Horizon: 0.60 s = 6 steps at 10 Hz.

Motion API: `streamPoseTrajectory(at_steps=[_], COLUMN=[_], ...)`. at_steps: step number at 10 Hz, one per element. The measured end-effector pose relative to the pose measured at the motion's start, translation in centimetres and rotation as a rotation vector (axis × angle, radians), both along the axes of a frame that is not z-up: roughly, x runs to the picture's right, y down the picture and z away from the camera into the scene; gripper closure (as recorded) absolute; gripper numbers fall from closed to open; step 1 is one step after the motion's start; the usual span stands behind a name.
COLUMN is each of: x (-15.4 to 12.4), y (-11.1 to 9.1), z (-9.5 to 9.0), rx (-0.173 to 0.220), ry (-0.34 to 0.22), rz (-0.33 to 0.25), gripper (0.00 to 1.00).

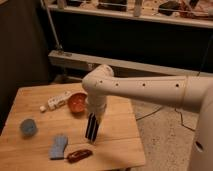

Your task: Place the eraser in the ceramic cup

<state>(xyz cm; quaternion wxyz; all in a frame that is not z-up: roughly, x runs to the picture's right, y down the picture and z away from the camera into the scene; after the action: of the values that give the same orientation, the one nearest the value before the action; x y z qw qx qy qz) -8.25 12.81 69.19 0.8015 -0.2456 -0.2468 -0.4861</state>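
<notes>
My gripper hangs straight down from my white arm over the middle of the wooden table, and its fingers are shut with nothing between them. The fingers hang upright, black with pale stripes running along their length, and I cannot tell whether their lower ends touch the tabletop. The ceramic cup, small and light blue, stands well apart at nine o'clock from my gripper, near the table's left edge. The orange-red bowl sits just beside my gripper at eleven o'clock, with the white segmented bar beyond it. The blue-grey cloth lies at eight o'clock, and the dark red-brown oblong at seven o'clock.
</notes>
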Motion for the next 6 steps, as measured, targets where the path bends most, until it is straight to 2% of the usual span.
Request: streamPoseTrajectory(at_steps=[2,6], x=[-2.2,-5.3], y=[-0.6,-1.3], z=[-1.0,-2.5], rx=[0.031,0.066], ry=[-0.034,-0.084], rz=[-0.018,-0.058], gripper=[1.0,1.0])
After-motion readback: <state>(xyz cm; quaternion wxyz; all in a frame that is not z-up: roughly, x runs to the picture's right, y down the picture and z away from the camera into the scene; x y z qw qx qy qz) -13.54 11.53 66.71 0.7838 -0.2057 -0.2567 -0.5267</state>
